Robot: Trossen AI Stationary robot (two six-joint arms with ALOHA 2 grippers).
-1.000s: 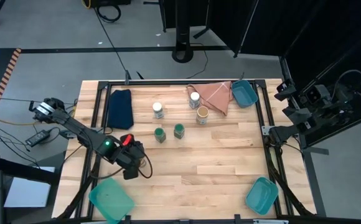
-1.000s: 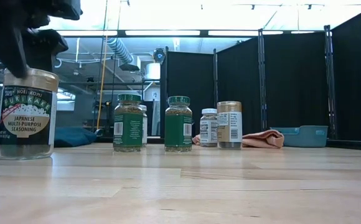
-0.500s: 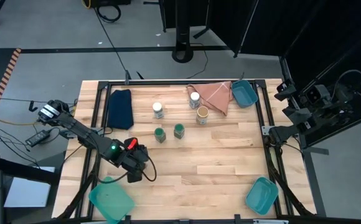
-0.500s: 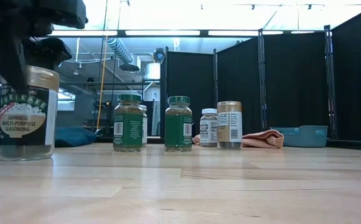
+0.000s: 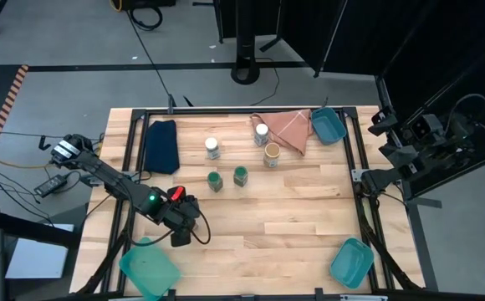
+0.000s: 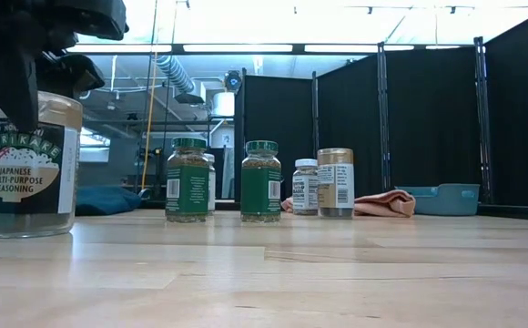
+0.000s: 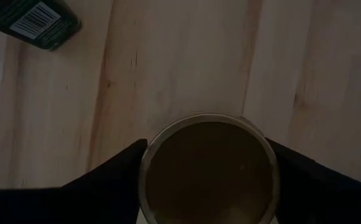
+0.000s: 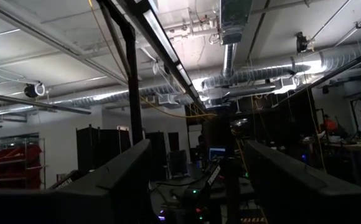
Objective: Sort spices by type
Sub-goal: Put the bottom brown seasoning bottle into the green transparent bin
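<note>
A furikake jar with a tan lid (image 6: 27, 164) stands near the table's near left corner, and my left gripper (image 5: 180, 237) is shut on it from above. Farther back stand two green-lidded jars (image 5: 215, 181) (image 5: 241, 175), two white-lidded jars (image 5: 213, 148) (image 5: 262, 132) and another tan-lidded jar (image 5: 272, 154), all upright on their bases. My right gripper (image 8: 199, 186) is open off the table's right side, pointing up at the ceiling with nothing between its fingers. My left gripper pinches the furikake jar's tan lid at its rim (image 7: 152, 155), one finger on each side. The fingers come steeply from above. The jar stays upright with its base (image 6: 27, 232) on the wood.
A dark blue folded cloth (image 5: 160, 146) lies at the far left, a pink cloth (image 5: 288, 130) at the far right. Teal bins sit at the far right (image 5: 329, 125), near left (image 5: 149, 267) and near right (image 5: 351, 262). Bare wood fills the middle and near side.
My left gripper has sunk a little toward the table's near edge, down around the furikake jar's lid. The jar has slid slightly toward the near left and stays upright on the table.
</note>
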